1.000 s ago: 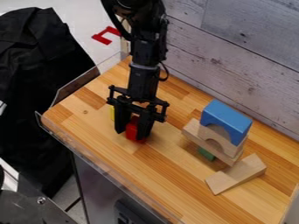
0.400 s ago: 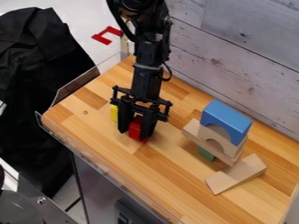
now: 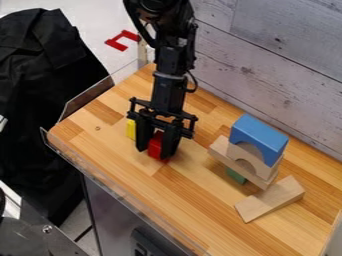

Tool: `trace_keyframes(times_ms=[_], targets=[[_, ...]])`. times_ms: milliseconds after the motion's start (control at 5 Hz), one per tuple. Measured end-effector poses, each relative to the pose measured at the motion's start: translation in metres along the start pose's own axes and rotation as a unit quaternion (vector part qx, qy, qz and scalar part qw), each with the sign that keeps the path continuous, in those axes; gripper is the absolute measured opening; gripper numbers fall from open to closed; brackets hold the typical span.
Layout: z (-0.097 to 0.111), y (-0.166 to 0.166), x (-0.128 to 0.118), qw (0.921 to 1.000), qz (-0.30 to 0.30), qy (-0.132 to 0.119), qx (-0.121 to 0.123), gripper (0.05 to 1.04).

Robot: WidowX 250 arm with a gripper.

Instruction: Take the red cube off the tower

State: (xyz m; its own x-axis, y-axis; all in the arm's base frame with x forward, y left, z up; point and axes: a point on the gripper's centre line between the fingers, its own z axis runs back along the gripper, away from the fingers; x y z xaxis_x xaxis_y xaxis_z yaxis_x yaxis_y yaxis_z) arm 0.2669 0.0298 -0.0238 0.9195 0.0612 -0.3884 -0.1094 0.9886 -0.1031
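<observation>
1. Hanging down from the top edge of the view, over the left part of the wooden table [image 3: 200,210]: seen in the black gripper [image 3: 153,154], with fingertips pointing downward.
2. Grasping the red cube [image 3: 155,145], with one finger against each of two opposite sides.
3. Off the tower, well apart from it, and low at the tabletop, in the case of the red cube; cannot tell whether touching the wood or just above it.
4. Standing just beside the gripper, on the side away from the tower, and partly hidden behind a finger: true of the yellow block [image 3: 131,128].
5. Stacked toward the right side of the table, counting from the top down: blue arch [image 3: 257,137], wooden arch [image 3: 235,150], flat wooden plank [image 3: 219,149], green block [image 3: 236,175].
6. Jutting out past the green block at both ends, as to the plank.
7. Lying near the lower end of the plank: to be seen in the wooden wedge [image 3: 274,197], with a sloping upper face.
8. Running along the far side of the table, with grey boards: seen in the wall [image 3: 267,45].
9. Draped at the left, beyond the table: seen in the black cloth [image 3: 40,100].
</observation>
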Motion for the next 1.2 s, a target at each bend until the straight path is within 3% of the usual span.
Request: trace_keyframes(times_ms=[200,400,600,800,1200], targets=[[0.001,-0.002,-0.003,1.0,0.006,-0.002,-0.005,0.623],[0.046,-0.014,-0.03,0.9934,0.013,-0.112,-0.018,0.912],[0.089,-0.02,-0.054,0.9863,0.01,-0.163,-0.023,1.006],[0.105,-0.024,-0.072,0.9851,0.003,-0.17,-0.024,1.0],[0.106,-0.042,-0.075,0.9881,-0.047,-0.147,-0.007,1.0]])
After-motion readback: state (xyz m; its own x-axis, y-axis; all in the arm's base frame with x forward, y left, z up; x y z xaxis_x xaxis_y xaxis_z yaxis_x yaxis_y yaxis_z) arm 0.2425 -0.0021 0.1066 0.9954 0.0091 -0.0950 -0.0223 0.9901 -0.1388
